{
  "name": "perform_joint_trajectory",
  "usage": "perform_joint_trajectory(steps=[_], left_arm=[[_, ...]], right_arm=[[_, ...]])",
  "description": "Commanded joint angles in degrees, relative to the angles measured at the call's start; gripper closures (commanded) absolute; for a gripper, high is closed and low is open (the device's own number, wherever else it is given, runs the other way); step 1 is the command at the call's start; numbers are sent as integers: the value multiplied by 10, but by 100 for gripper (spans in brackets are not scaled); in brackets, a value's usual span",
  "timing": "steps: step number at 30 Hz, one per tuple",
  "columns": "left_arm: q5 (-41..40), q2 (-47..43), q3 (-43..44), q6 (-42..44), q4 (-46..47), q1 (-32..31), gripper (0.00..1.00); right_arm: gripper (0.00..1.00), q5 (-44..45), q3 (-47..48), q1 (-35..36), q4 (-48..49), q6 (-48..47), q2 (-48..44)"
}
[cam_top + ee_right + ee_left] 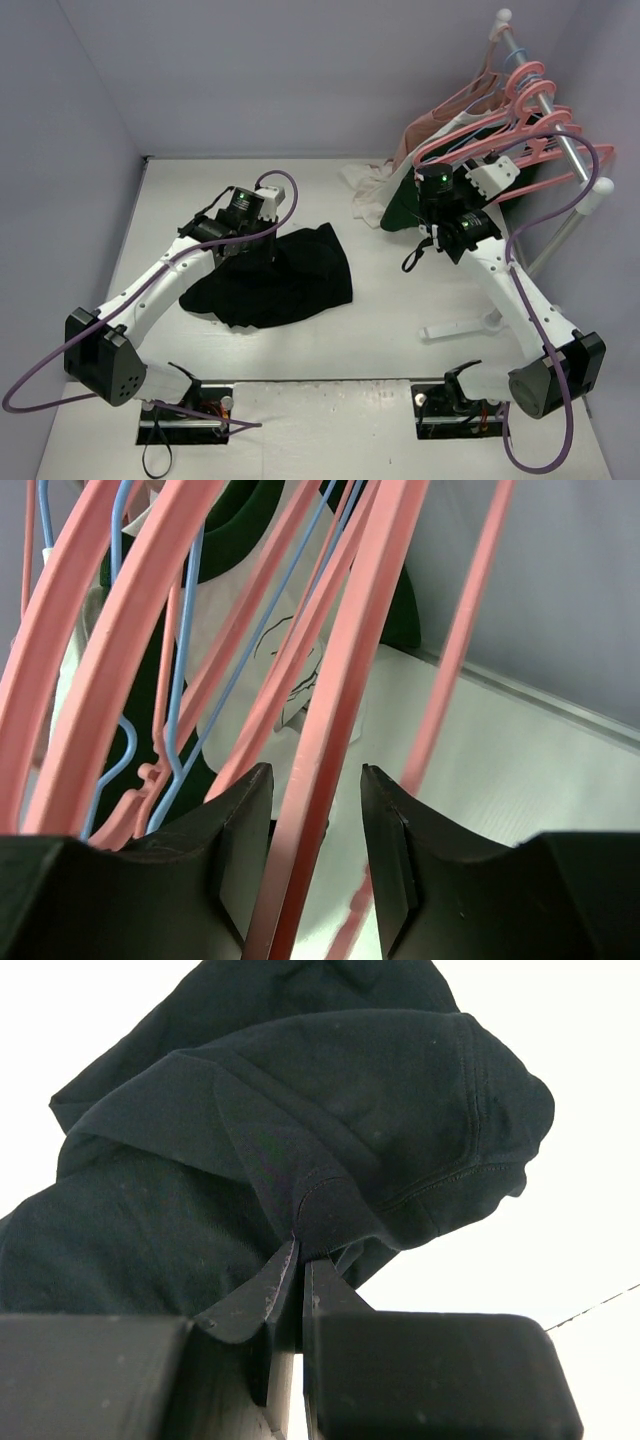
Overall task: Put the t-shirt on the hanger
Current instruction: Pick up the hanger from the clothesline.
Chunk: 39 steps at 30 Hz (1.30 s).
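T-shirt (290,275): black, soft, floppy, surely light, lying crumpled on the surface (380,340) left of centre. Pinched at a hemmed fold by the left claw (300,1255), clamped shut on the cloth. Bound to sag and bunch, so probably better taken near collar or shoulder seams. Right claw (315,780) just closed, most likely gripping a pink hanger (335,710) bar on the rack (583,158).
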Motion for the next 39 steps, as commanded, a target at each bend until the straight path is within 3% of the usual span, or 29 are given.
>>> perform_joint_trajectory(steps=[1,4,15,29,39], left_arm=[[7,-15,11,1,13,4,100],[7,-12,12,1,13,4,100],[9,-1,19,5,12,4,100],[5,1,26,6,12,4,100],[2,3,23,3,11,4,100]], right_arm=[[86,35,7,-3,7,5,-7],[100,41,10,2,7,-1,-15],[100,128,73,94,7,-36,-45],[100,106,91,112,7,-23,-74],[100,121,84,196,8,-17,-75]])
